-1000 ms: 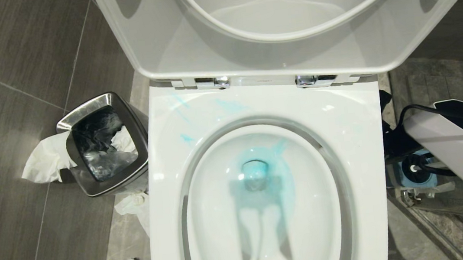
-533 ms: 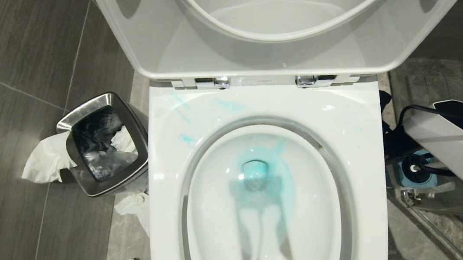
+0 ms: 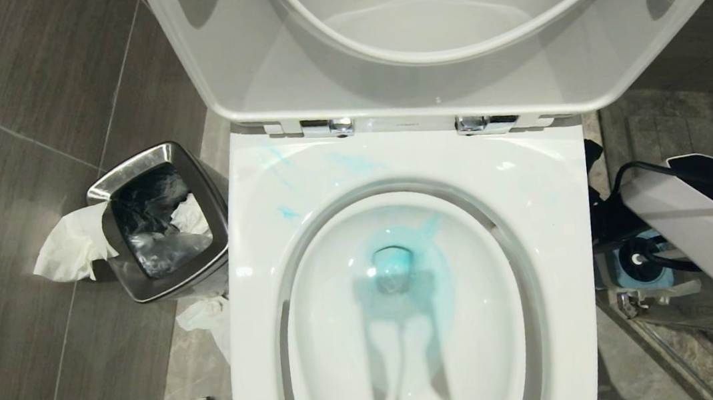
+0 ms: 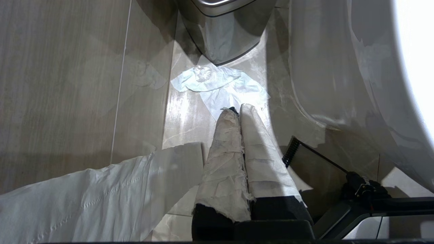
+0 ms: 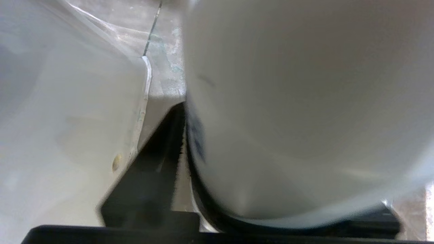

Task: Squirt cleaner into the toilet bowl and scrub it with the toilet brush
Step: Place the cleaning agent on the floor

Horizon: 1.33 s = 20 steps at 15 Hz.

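Large white glossy ceramic toilet bowl fills the head view, seat and lid up. Turquoise-blue cleaner pools round the drain, with pale streaks on the rim's back left. Squirt step looks done; scrubbing not yet begun, judging by the undisturbed pool.

Key relation: the toilet brush shows only as a small white round handle tip, end-on, inside a dark ring in its blue base. It's on the floor just right of the bowl. Long axis reads upright, pointing toward the head camera. The white-shelled right arm hangs directly beside and partly over it, so the right arm is far nearer. The left arm is absent from the head view.

Right pincer: the wrist view is nearly filled by a big white rounded body with a dark blue mark, very close in. Can't tell what that body is, nor whether the pincer clamps it or stands free of it. My guess is it needs clearing before the brush handle can be taken from above.

Left pincer: closed, holding nothing, its two tips pale-wrapped and pressed together. It's parked low over the floor on the bowl's left, near crumpled white tissue and the small steel waste bin.
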Motion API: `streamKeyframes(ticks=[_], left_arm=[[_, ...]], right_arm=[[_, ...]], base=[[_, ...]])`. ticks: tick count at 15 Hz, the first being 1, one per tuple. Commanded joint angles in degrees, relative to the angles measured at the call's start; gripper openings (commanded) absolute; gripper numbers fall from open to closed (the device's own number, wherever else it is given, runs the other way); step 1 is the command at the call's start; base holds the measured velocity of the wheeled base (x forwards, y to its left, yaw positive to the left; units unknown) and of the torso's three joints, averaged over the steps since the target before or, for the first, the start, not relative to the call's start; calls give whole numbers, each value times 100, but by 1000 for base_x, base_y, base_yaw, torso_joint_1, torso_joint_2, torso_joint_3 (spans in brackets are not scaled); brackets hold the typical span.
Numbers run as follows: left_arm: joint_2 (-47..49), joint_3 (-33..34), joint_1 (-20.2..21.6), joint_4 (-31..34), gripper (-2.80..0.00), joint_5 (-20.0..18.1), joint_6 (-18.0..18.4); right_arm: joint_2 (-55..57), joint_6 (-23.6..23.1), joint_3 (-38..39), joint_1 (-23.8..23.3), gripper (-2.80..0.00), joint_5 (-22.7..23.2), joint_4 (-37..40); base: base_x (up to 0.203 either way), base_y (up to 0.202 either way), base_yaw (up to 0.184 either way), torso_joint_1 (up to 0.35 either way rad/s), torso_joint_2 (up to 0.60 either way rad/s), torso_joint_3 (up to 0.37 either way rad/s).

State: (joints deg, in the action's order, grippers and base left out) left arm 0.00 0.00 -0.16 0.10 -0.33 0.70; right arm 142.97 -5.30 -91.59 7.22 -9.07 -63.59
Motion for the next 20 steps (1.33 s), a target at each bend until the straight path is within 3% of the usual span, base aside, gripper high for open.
streamKeyframes(ticks=[1,9,16,20], left_arm=[[3,0,-2,-1,-280,-2,0],[1,0,-1,-1,-280,-9,9],[3,0,-2,-1,-280,-11,18],[8,0,-2,-1,-280,-11,18]], right_arm=[[11,-6,1,-1,0,-7,-40],[-31,-59,269,-1,0,-1,-190],[-468,-60,1752,11,0,276,-942],[-1018,-59,3129,16,0,285,-1256]], base=[[0,0,0,0,0,0],[0,0,0,0,0,0],[0,0,0,0,0,0],[0,0,0,0,0,0]])
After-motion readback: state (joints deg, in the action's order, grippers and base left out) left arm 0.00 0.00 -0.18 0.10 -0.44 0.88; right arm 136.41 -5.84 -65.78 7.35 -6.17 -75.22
